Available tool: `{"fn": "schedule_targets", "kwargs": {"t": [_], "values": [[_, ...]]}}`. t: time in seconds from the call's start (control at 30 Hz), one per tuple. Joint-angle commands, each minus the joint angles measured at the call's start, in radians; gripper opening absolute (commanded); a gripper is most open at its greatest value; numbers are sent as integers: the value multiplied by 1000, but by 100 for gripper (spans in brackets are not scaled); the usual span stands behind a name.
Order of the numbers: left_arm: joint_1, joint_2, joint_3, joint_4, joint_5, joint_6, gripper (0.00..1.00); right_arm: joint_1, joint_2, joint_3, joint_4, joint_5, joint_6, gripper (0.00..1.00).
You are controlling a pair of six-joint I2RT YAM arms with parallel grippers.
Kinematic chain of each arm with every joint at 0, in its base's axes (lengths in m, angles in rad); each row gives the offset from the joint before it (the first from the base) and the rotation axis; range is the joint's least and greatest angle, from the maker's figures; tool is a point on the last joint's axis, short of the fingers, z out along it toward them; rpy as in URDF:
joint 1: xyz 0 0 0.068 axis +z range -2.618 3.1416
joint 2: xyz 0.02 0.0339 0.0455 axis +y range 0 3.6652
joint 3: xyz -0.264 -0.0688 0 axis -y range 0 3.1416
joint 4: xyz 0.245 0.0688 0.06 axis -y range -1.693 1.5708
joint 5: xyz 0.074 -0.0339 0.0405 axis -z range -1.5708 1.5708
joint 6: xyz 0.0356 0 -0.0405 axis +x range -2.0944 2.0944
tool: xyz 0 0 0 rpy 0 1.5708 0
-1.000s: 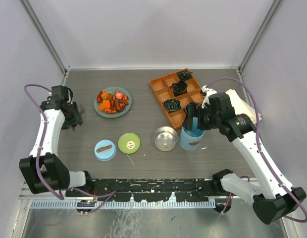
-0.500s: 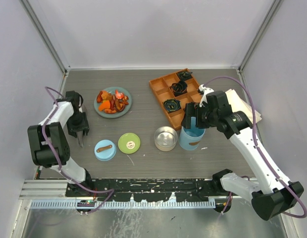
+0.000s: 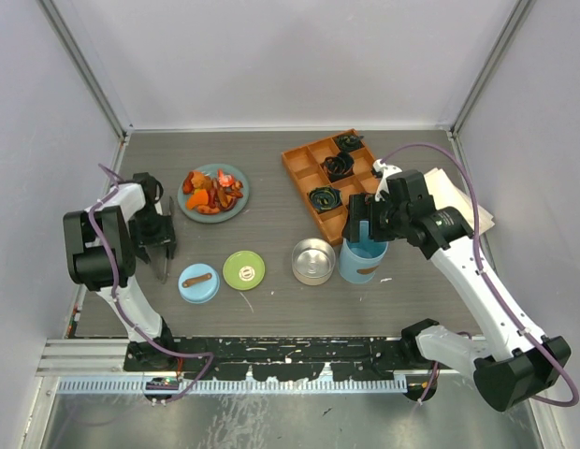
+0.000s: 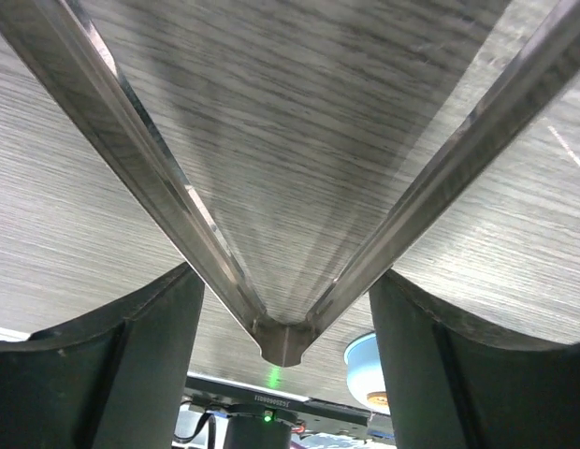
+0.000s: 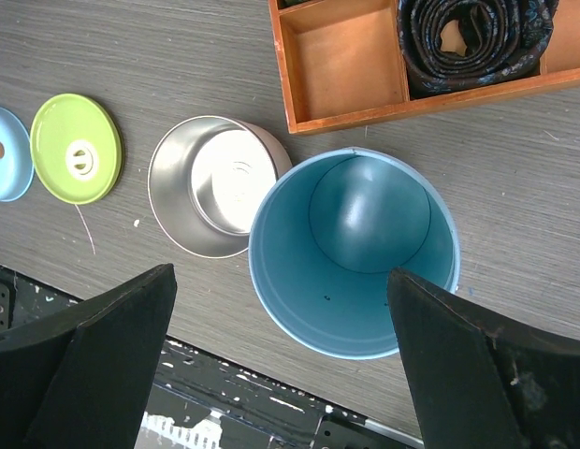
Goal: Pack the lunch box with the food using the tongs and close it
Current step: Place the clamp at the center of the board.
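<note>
The tongs (image 3: 169,210) are in my left gripper (image 3: 159,253), left of the teal plate (image 3: 236,208) that carries the food (image 3: 212,190). In the left wrist view the tongs (image 4: 140,159) spread in a wide V. Their hinge lies between my left gripper's (image 4: 285,273) fingers, with one arm against each fingertip. My right gripper (image 3: 365,229) hangs open over the empty light-blue cylinder (image 5: 355,248), straddling its rim. The empty steel tin (image 3: 312,261) touches the cylinder (image 3: 363,265). The green lid (image 3: 243,269) and blue lid (image 3: 198,282) lie flat near the front.
An orange compartment tray (image 3: 299,168) with black coils stands behind the cylinder. White sheets (image 3: 458,192) lie at the right wall. Walls close in on the left, back and right, and the arms' base rail (image 3: 290,351) runs along the near edge.
My left arm has folded inward and swung the tongs nearer and to the right. Its jaws have widened and the tongs have spread with them. The right arm has barely moved.
</note>
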Motion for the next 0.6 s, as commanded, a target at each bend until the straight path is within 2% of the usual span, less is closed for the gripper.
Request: {"fn": "schedule_targets", "kwargs": {"t": [0.0, 0.27, 0.4, 0.57], "values": [[16, 10, 48, -13, 38, 15, 75, 2, 7, 37, 43, 18, -27, 100], [47, 80, 92, -28, 80, 47, 83, 1, 24, 38, 44, 27, -35, 100], [52, 108, 85, -22, 64, 51, 83, 1, 36, 41, 48, 22, -34, 100], [51, 112, 67, -12, 60, 51, 78, 1, 41, 47, 48, 23, -36, 100]]}}
